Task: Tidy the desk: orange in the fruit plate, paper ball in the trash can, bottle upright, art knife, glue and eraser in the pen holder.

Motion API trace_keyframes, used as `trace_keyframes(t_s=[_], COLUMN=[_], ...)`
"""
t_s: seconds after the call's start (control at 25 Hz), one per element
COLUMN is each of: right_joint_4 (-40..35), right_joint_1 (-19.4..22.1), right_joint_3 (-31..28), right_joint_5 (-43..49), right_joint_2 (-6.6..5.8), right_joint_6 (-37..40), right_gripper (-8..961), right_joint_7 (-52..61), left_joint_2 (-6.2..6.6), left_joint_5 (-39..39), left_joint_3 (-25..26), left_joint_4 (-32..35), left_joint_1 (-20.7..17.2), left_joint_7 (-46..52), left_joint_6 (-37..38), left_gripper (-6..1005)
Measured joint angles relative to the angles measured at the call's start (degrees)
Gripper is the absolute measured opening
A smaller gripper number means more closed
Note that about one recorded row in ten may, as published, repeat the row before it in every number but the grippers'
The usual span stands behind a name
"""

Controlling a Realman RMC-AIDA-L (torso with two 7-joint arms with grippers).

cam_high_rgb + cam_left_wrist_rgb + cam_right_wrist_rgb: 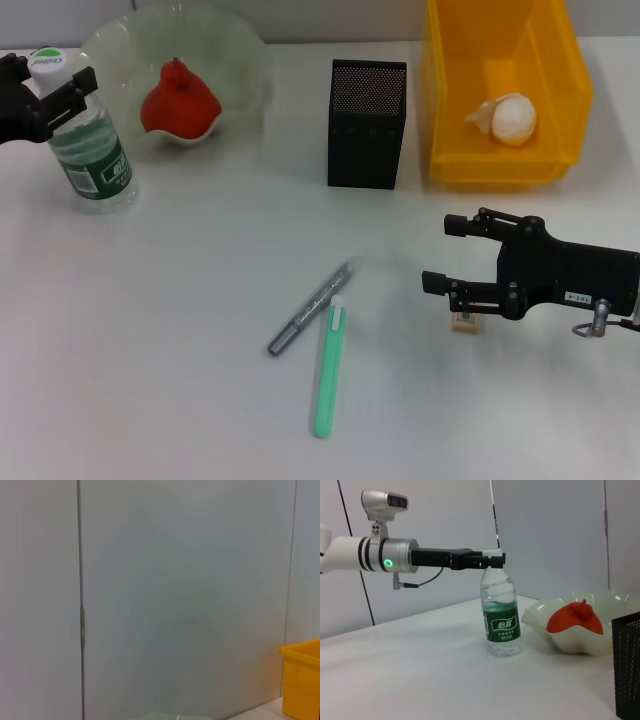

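The bottle (pixel 92 150) stands upright at the far left, with my left gripper (pixel 48 88) opening at its neck just under the white cap; the right wrist view shows the same gripper at the bottle (pixel 502 625). In the fruit plate (pixel 235 60) lies the orange (pixel 180 100). Inside the trash can (pixel 560 90) rests the paper ball (pixel 512 118). The pen holder (pixel 367 122) stands between them. My right gripper (pixel 445 254) is open, pointing left, with the eraser (pixel 463 321) on the table just beside its near finger. The grey glue and green art knife lie at centre front.
The art knife and glue lie side by side, almost touching, left of my right gripper. In the right wrist view the pen holder (pixel 627 665) stands close by, with the fruit plate (pixel 555 630) behind it. The left wrist view shows only a wall and a trash can (pixel 302 680) corner.
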State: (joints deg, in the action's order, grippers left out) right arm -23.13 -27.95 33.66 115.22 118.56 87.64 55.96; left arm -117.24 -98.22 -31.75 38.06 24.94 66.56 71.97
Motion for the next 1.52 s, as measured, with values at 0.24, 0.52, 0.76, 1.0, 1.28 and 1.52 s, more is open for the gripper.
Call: trace_keyframes(t_s=[0.24, 0.52, 0.76, 1.0, 1.28, 1.52], right_joint_4=[-0.06, -0.07, -0.16, -0.33, -1.7, -5.09], right_joint_1=[0.0, 0.0, 0.0, -0.28, -1.79, -2.15], right_joint_3=[0.0, 0.0, -0.15, -0.45, -0.12, -0.06], right_joint_5=[0.0, 0.0, -0.13, -0.36, -0.4, -0.16], right_joint_2=[0.0, 0.0, 0.01, -0.02, -0.14, -0.2], right_joint_6=[0.0, -0.05, -0.03, 0.37, 1.71, 4.6], right_gripper=[818, 818, 817, 817, 817, 816], right_joint_7=[0.03, 0.03, 0.1, 1.17, 5.38, 10.08], left_joint_2=[0.21, 1.05, 2.36, 3.47, 2.51, 2.47], left_joint_5=[0.76, 11.22, 13.09, 10.94, -2.72, -4.39], left_joint_3=[0.2, 0.21, 0.18, -2.68, -6.31, -6.68], left_joint_4=[0.19, 0.21, -0.02, -0.8, -2.84, -6.37], left_joint_1=[-0.07, -0.53, -0.82, -1.84, -2.69, -2.75], left_joint_7=[0.94, 2.48, 6.65, 8.15, 2.06, -1.65], left_joint_6=[2.05, 10.35, 21.56, 29.72, 29.79, 27.44], left_gripper=[667, 800, 800, 800, 800, 800])
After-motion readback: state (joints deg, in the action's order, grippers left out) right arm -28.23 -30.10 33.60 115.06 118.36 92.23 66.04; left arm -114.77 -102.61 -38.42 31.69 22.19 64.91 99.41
